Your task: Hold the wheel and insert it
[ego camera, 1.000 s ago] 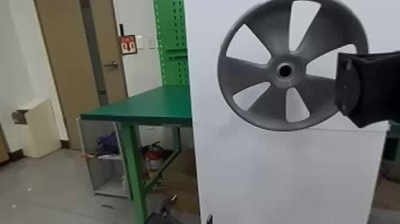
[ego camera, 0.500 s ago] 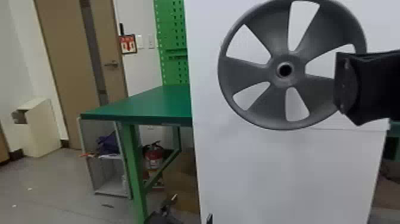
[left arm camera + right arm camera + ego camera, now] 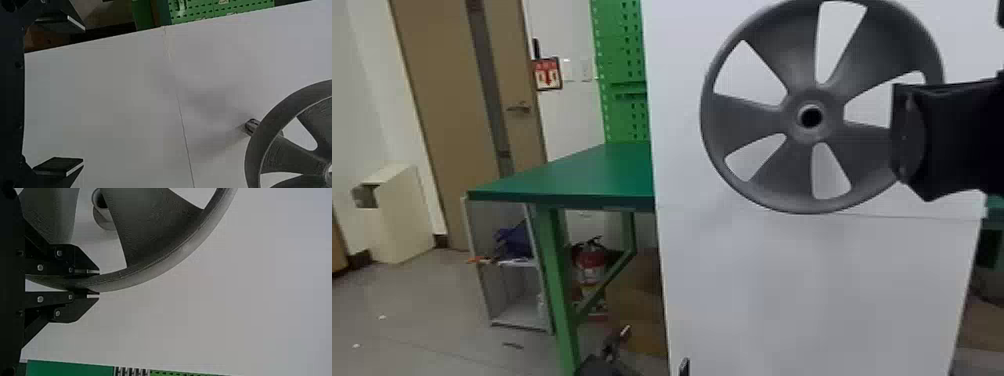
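In the head view the grey spoked wheel (image 3: 762, 122) is upright before a white panel (image 3: 807, 280), with my right gripper (image 3: 896, 134) at its right side. The right wrist view has the right gripper (image 3: 98, 283) shut on the rim of the wheel (image 3: 156, 268); through a gap between spokes, a hollow round post (image 3: 103, 220) is partly visible. My left gripper (image 3: 654, 347) is low, at the head view's bottom edge. Its fingers stand wide apart in the left wrist view, the left gripper (image 3: 83, 95) holding nothing. There a short peg (image 3: 251, 126) sticks out beside the wheel's rim (image 3: 261, 141).
Left of the panel stands a green table (image 3: 572, 175) with a green pegboard (image 3: 624, 75) behind. Below and beside it are a small grey shelf (image 3: 504, 295) and a red fire extinguisher (image 3: 592, 262). A door (image 3: 442, 100) is farther back.
In the head view, the right gripper and the wheel in it have shifted slightly up and to the left. My left gripper has stayed about where it was.
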Controlling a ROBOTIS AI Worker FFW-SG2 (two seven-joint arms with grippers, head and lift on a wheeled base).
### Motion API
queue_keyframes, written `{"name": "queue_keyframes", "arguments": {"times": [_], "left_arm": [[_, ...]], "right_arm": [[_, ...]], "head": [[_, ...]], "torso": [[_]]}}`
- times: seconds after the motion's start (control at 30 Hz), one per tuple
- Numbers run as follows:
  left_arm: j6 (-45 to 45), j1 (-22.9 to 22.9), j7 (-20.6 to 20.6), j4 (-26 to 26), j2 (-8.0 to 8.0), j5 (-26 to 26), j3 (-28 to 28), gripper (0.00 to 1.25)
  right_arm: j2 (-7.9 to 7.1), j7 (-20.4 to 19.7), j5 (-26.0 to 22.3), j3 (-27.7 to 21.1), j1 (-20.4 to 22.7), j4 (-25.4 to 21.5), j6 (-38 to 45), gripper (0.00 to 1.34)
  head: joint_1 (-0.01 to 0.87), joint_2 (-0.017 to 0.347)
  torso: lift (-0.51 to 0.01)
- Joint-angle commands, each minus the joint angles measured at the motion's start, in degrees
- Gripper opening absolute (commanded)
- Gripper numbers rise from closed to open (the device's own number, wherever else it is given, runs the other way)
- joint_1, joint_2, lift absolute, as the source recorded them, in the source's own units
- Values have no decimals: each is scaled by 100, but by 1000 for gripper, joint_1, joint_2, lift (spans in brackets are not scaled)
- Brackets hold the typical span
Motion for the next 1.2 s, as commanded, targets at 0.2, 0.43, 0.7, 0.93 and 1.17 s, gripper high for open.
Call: {"name": "queue_keyframes", "arguments": {"times": [0.2, 0.43, 0.7, 0.93, 1.17], "left_arm": [[0, -18, 0, 35, 1, 9, -24, 1147], [0, -89, 0, 97, 1, 26, -76, 1147], [0, -89, 0, 97, 1, 35, -76, 1147], [0, -97, 0, 97, 1, 35, -85, 1147], [0, -115, 0, 97, 1, 35, -85, 1147]], "right_arm": [[5, 0, -4, -52, -99, 243, -101, 115], [5, 0, -22, -105, -143, 322, -145, 115], [5, 0, -22, -298, -152, 445, -189, 115], [5, 0, -57, -342, -178, 568, -268, 115], [5, 9, -83, -316, -231, 717, -382, 115]], "head": [[290, 310], [291, 310], [291, 310], [293, 310], [295, 310]], "torso": [[-485], [-485], [-485], [-485], [-485]]}}
